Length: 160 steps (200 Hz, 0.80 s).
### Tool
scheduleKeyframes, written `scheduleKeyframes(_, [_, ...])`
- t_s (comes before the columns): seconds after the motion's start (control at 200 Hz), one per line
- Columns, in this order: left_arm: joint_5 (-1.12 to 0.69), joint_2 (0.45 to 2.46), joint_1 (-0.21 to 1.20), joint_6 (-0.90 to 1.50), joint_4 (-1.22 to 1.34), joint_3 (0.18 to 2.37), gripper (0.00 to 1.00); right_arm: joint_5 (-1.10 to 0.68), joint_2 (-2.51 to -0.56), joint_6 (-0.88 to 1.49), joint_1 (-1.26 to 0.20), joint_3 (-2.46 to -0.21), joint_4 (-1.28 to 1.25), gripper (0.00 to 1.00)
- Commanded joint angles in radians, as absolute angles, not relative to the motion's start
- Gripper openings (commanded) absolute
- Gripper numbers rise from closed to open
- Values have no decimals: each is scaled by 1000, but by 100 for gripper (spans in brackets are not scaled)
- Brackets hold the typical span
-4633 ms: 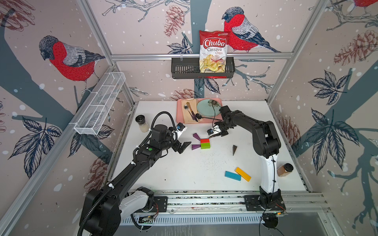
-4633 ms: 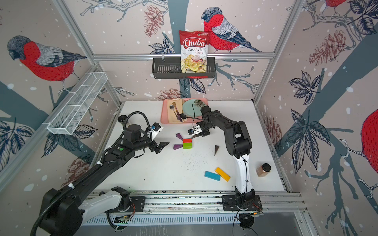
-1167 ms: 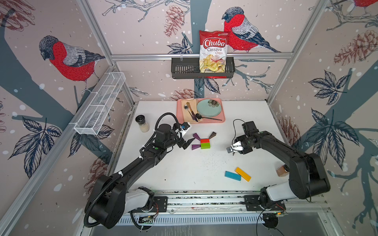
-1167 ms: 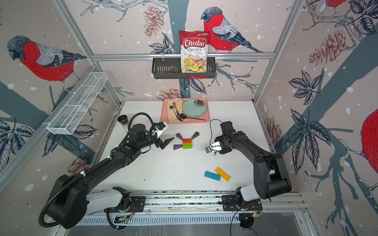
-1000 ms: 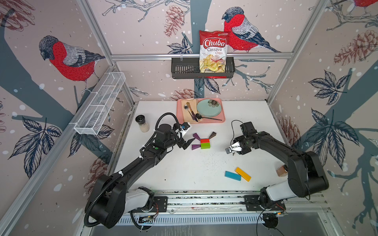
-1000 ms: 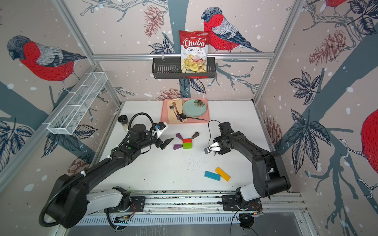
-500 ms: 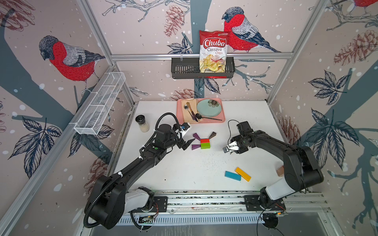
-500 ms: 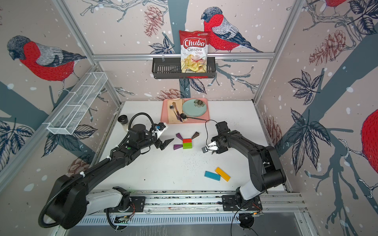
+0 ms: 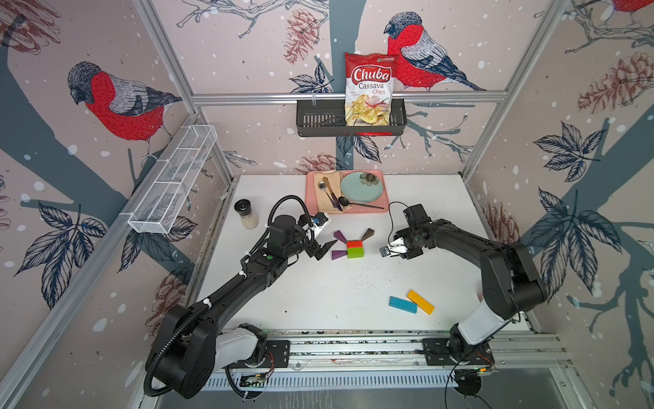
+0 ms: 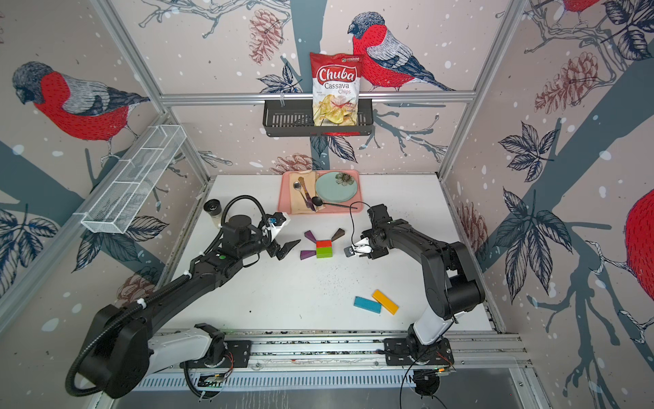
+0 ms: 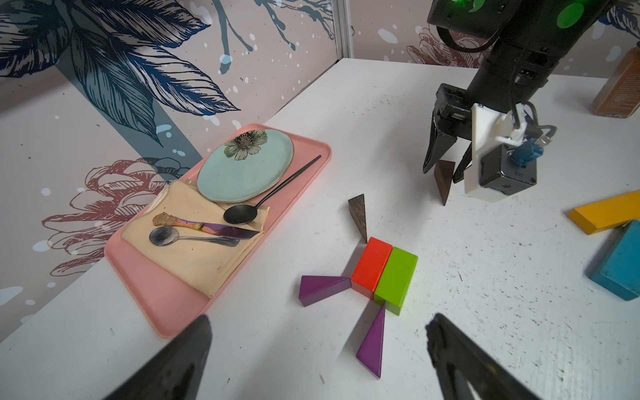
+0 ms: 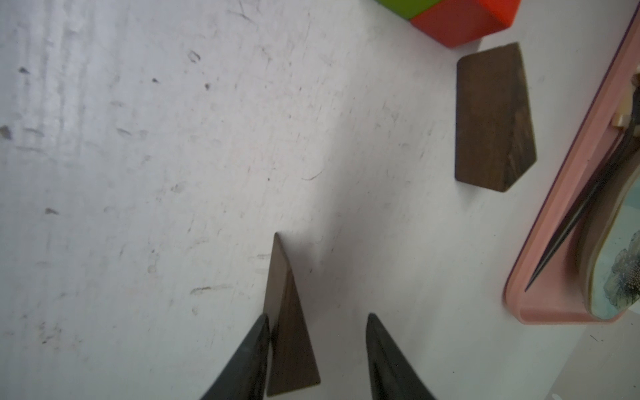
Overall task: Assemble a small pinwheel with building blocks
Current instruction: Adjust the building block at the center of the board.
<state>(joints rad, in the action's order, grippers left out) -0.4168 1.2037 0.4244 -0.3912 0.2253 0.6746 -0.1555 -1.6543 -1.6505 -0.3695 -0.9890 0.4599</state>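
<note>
Progress stands at roughly half. The hub [image 10: 323, 248] of the pinwheel is laid at mid-table [image 9: 318, 301], with the red block [image 9: 355, 244] and green block [image 9: 355, 252] touching side by side. The far purple wedge [image 9: 340, 236] and near purple wedge [image 9: 339, 254] lie at the hub's left side, tips inward. One placed brown wedge [image 9: 368, 233] lies at its far-right corner.

The second brown wedge [image 12: 289, 339] is not yet seated. It sits near the hub on its right, between the jaws of the right gripper [image 11: 442, 173]. One finger bears on it, but the wrist view shows a gap at the other, so a firm clamp cannot be confirmed. The left gripper [image 9: 325, 249] hovers just left of the purple wedges, jaws spread wide and empty.

Outstanding, by judgement: seat the fourth blade at the near-right corner. Then bring in the blue bar [image 9: 402, 305] and yellow bar [image 9: 420, 301] as the stem; they lie together near right, well apart from the hub.
</note>
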Motion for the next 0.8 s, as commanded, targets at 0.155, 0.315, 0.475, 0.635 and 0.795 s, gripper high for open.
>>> scheduleKeyframes(0.155, [-426, 1218, 420, -405, 229, 690, 96, -153, -1655, -1649, -369, -991, 517, 37])
scheduleKeyframes(0.315, [-428, 1216, 419, -406, 224, 689, 96, -130, -1654, -1652, -371, -971, 518, 30])
scheduleKeyframes(0.475, [-427, 1216, 419, -408, 223, 687, 96, -112, -1659, -1630, -370, -962, 489, 30])
scheduleKeyframes(0.635, [-431, 1220, 416, -409, 222, 689, 96, -109, -1680, -1622, -371, -979, 487, 26])
scheduleKeyframes(0.795, [-429, 1219, 411, -410, 219, 689, 96, -113, -1691, -1626, -371, -998, 506, 18])
